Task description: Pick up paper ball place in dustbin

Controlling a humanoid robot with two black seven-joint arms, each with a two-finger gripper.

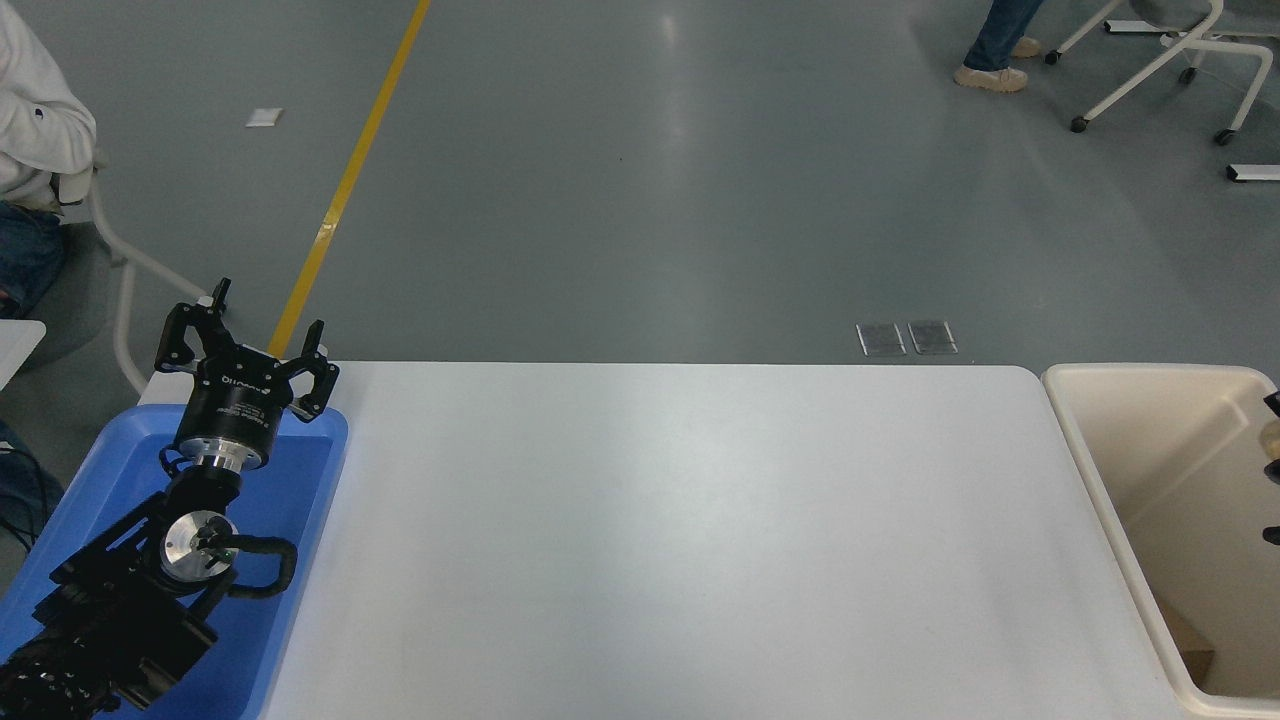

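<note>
The cream-white dustbin (1150, 450) stands against the table's right end. Only slivers of my right gripper (1272, 440) show at the picture's right edge, inside the bin's mouth. A tan bit of the paper ball (1270, 437) shows between its black parts, so it looks shut on the ball; the rest is cut off. My left gripper (252, 338) is parked open over the far end of the blue tray at the lower left, holding nothing.
A shallow blue tray (310, 480) lies under the left arm. A brown scrap (1190, 645) lies at the bin's bottom. A seated person (30, 110) is at the upper left; a person's foot (985, 75) and a wheeled chair (1160, 60) at the upper right.
</note>
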